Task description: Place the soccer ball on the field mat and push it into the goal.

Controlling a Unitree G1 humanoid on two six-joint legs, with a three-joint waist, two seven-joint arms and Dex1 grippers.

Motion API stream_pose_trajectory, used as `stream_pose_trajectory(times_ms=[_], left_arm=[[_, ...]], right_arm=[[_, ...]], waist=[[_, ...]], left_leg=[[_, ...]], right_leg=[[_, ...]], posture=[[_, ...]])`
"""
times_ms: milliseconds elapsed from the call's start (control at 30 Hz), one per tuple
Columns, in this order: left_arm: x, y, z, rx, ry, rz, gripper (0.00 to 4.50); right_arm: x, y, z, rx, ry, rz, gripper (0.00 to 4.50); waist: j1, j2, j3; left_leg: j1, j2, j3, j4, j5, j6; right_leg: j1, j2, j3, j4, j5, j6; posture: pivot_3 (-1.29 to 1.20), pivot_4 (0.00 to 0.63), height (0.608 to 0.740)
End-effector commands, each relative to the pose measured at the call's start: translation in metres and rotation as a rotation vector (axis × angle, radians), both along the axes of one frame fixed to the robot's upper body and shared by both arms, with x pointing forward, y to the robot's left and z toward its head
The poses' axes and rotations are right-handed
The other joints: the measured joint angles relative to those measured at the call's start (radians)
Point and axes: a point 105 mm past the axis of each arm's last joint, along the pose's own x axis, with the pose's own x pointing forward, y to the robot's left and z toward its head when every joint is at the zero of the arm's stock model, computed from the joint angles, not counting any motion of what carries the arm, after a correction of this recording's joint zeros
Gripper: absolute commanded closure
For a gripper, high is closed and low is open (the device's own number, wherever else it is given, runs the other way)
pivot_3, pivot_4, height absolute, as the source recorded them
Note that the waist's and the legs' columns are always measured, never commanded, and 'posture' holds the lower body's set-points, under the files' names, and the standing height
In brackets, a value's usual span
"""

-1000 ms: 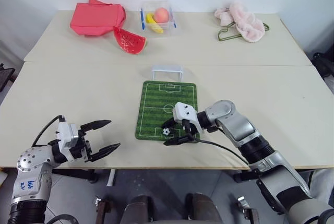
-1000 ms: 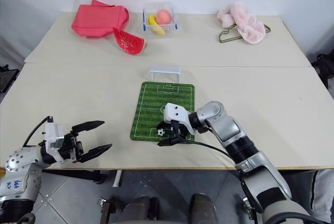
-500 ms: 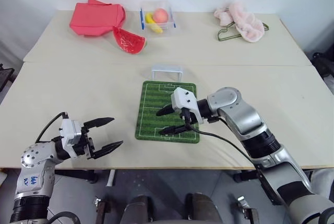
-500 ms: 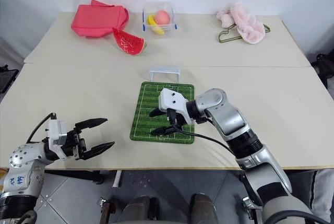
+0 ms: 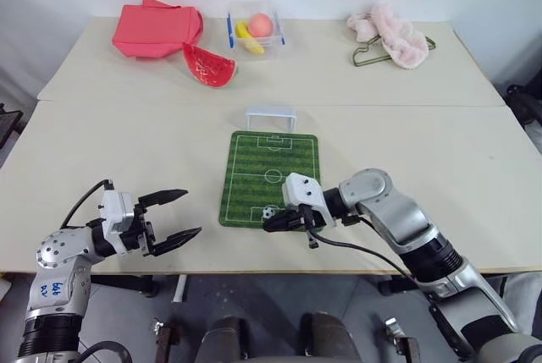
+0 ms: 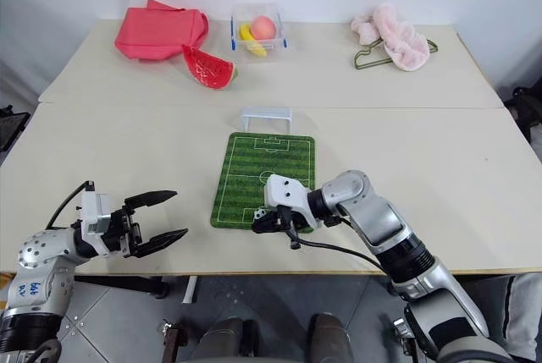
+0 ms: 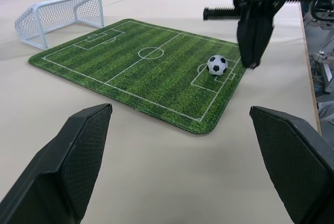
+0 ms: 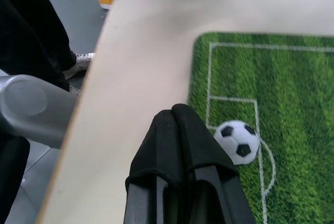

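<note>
The counter point(image 5: 127, 151) is a wide pale surface with a seam across it; its near half is bare on both sides of the mat, giving open room left and right. Along the far edge lie a red bag point(image 5: 157, 24), a melon slice point(image 5: 208, 64), a clear box point(image 5: 255, 24) of fruit, and a pink cloth point(image 5: 391, 33) on a hanger.

The mat point(image 5: 271, 164) lies flat at the middle of the near half, long side running away from the robot, its near edge set back a little from the counter's front edge. The goal point(image 5: 271, 117) stands upright just past the mat's far edge, mouth facing the mat, apart from it by a thin strip of counter. The striped lane from ball to goal is unobstructed.

The left pincer point(image 5: 174, 219) hovers near the front edge, well left of the mat, its fingers spread wide and holding nothing.

The right pincer point(image 5: 273, 223) sits low at the mat's near edge, its fingers pressed together and gripping nothing, tips just beside the ball on the near side; touching or a hair apart, I cannot tell.

The ball point(image 5: 268, 211) rests free on the mat inside the near penalty box, close to the near edge.
</note>
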Motion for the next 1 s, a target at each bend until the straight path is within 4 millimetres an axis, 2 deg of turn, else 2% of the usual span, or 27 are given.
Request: stream_pose_trajectory(times_ms=[33, 100, 200, 233, 300, 367, 467, 600, 800, 867, 900, 1000], left_arm=[[0.000, 0.002, 0.004, -0.014, -0.015, 0.005, 0.00], [0.001, 0.003, 0.005, -0.012, -0.018, 0.007, 0.00], [0.002, 0.004, 0.007, -0.009, -0.022, 0.010, 0.00], [0.003, 0.005, 0.008, -0.008, -0.025, 0.013, 0.00], [0.007, 0.007, 0.011, -0.003, -0.036, 0.022, 0.00], [0.009, 0.008, 0.013, -0.002, -0.041, 0.026, 0.00], [0.013, 0.009, 0.016, -0.001, -0.052, 0.035, 0.00], [0.022, 0.013, 0.024, -0.029, -0.082, 0.083, 0.00], [0.030, 0.024, 0.034, -0.084, -0.120, 0.163, 0.00], [0.033, 0.030, 0.039, -0.114, -0.134, 0.206, 0.00], [0.034, 0.035, 0.041, -0.126, -0.140, 0.231, 0.00], [0.034, 0.042, 0.043, -0.143, -0.140, 0.268, 0.00]], right_arm=[[0.015, 0.005, 0.006, 0.017, -0.058, -0.031, 4.48], [0.039, 0.002, 0.013, 0.034, -0.108, -0.117, 4.48], [0.062, -0.001, 0.026, 0.067, -0.160, -0.207, 4.48], [0.078, -0.007, 0.039, 0.093, -0.198, -0.277, 4.48], [0.111, -0.028, 0.082, 0.182, -0.297, -0.449, 4.48], [0.123, -0.040, 0.106, 0.237, -0.341, -0.523, 4.48], [0.123, -0.050, 0.125, 0.289, -0.367, -0.546, 4.48], [0.116, -0.064, 0.135, 0.336, -0.359, -0.555, 4.48], [0.104, -0.093, 0.121, 0.311, -0.296, -0.544, 4.48], [0.086, -0.107, 0.108, 0.306, -0.173, -0.451, 4.10], [0.079, -0.121, 0.097, 0.279, -0.142, -0.435, 3.86], [0.073, -0.144, 0.082, 0.247, -0.126, -0.432, 2.86]], waist=[[-0.001, 0.000, 0.000], [-0.002, 0.000, 0.000], [-0.004, 0.000, 0.000], [-0.005, 0.000, 0.000], [-0.005, 0.001, 0.000], [-0.004, 0.001, 0.000], [-0.004, 0.000, 0.000], [-0.006, 0.000, 0.000], [-0.005, 0.000, 0.000], [0.000, 0.000, 0.000], [0.001, 0.000, 0.000], [0.003, 0.000, 0.000]], left_leg=[[0.000, 0.000, 0.000, 0.000, 0.000, 0.000], [0.000, 0.000, 0.000, 0.000, 0.000, 0.000], [0.000, 0.000, 0.000, 0.000, 0.000, 0.000], [0.000, 0.000, 0.000, 0.000, 0.000, 0.000], [0.000, 0.000, 0.000, 0.000, 0.000, 0.000], [-0.001, 0.000, 0.000, 0.000, 0.000, 0.000], [-0.001, 0.001, -0.003, -0.001, 0.000, 0.000], [-0.001, 0.000, -0.005, -0.002, 0.000, 0.000], [-0.001, 0.000, -0.005, -0.001, 0.000, 0.000], [-0.001, 0.000, -0.005, -0.001, 0.000, 0.000], [-0.001, 0.000, -0.005, -0.001, 0.000, 0.000], [-0.002, 0.000, -0.006, -0.001, 0.000, 0.000]], right_leg=[[0.000, 0.000, 0.000, 0.000, 0.000, 0.000], [0.000, 0.000, 0.000, 0.000, 0.000, 0.000], [0.000, 0.000, 0.000, 0.000, 0.000, 0.000], [0.000, 0.000, 0.000, 0.000, 0.000, 0.000], [0.000, 0.000, 0.000, 0.000, 0.000, 0.000], [-0.001, 0.000, 0.000, 0.000, 0.000, 0.000], [-0.001, 0.000, -0.001, 0.002, 0.000, 0.000], [-0.001, 0.000, -0.002, 0.006, 0.000, 0.000], [-0.001, -0.001, -0.002, 0.005, 0.000, 0.000], [-0.001, -0.001, -0.002, 0.005, 0.000, 0.000], [-0.001, -0.001, -0.002, 0.005, 0.000, 0.000], [0.000, -0.001, -0.002, 0.005, 0.000, 0.000]], posture=[[0.00, 0.150, 0.740], [0.00, 0.150, 0.740], [0.00, 0.150, 0.740], [0.00, 0.150, 0.740], [0.00, 0.150, 0.740], [0.00, 0.150, 0.740], [0.00, 0.150, 0.740], [0.00, 0.150, 0.740], [0.00, 0.150, 0.740], [0.00, 0.150, 0.740], [0.00, 0.150, 0.740], [0.00, 0.150, 0.740]])
